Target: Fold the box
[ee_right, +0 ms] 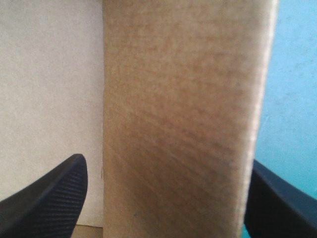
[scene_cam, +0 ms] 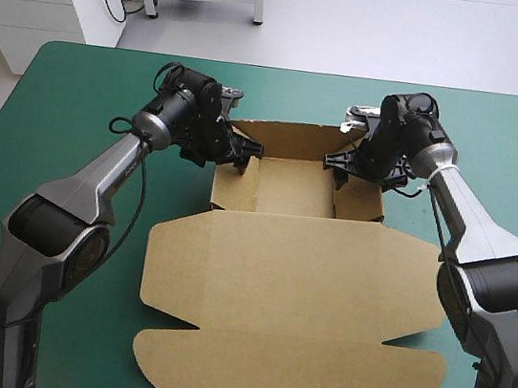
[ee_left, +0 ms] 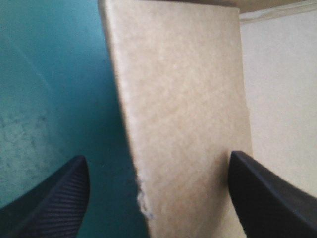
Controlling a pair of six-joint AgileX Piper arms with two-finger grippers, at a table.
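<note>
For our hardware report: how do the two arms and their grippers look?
The left arm and right arm have silver-grey links, black joints and black wrist parts. The left gripper and right gripper each carry two slim black fingers, tapering to rounded tips.

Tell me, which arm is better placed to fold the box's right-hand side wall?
Right. The right tool, open, straddles that raised wall, one finger over the box floor, one over the teal-green cover. The left tool straddles the opposite wall.
</note>
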